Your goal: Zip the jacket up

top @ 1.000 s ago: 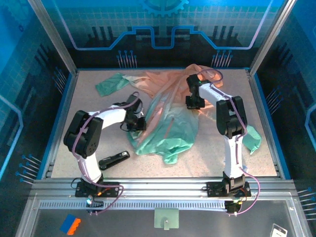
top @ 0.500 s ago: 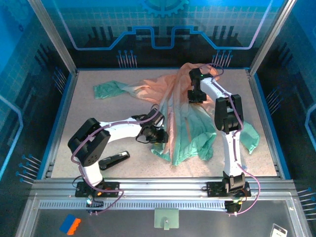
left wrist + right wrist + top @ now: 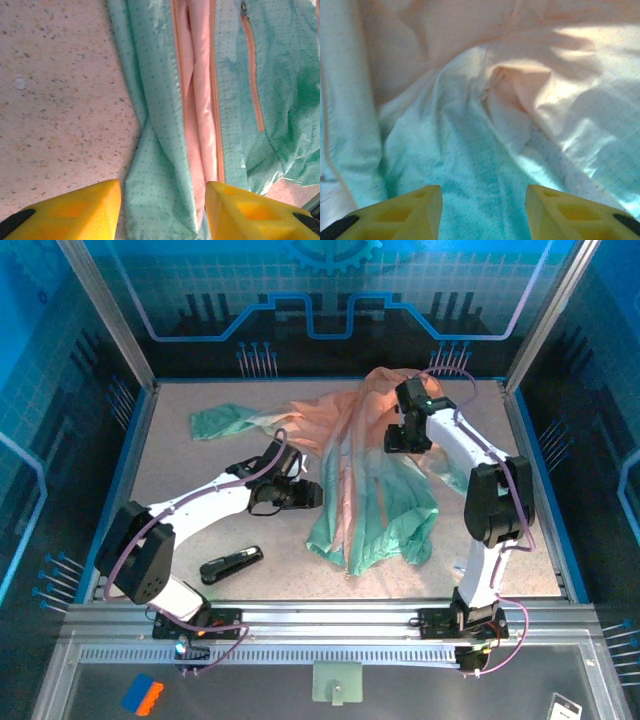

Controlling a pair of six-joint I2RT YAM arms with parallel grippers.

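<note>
Jacket (image 3: 375, 520) is on the counter (image 3: 170, 460), centre-right and bunched. You can see the peach top toward the far edge and the mint bottom fanned toward the arms. One mint sleeve end (image 3: 215, 421) trails off to the far left.

Your left hand (image 3: 312, 496) sits at the jacket's left edge, about mid-length. On the left wrist cam that hand (image 3: 162, 215) has its yellow fingers (image 3: 75, 210) spread wide, pinching nothing. The mint hem lies between them. I can't tell if the tips touch the cloth.

Front zipper (image 3: 214, 100) is unzipped here. You get two orange tapes running side by side up the view, with a strip of peach lining showing between them. There is a shorter orange pocket zipper (image 3: 252, 75) to the right of that, with its pull (image 3: 244, 9) at the top edge.

Your right hand (image 3: 397, 443) is over the upper jacket, near where the peach fades to mint. On the right wrist cam that hand (image 3: 482, 215) is also spread, nothing gripped, with crumpled mint and peach fabric (image 3: 470, 125) below it. Contact can't be judged from this view.

A small black tool (image 3: 232, 565) lies on the bare counter beside your left arm, well apart from the jacket.
</note>
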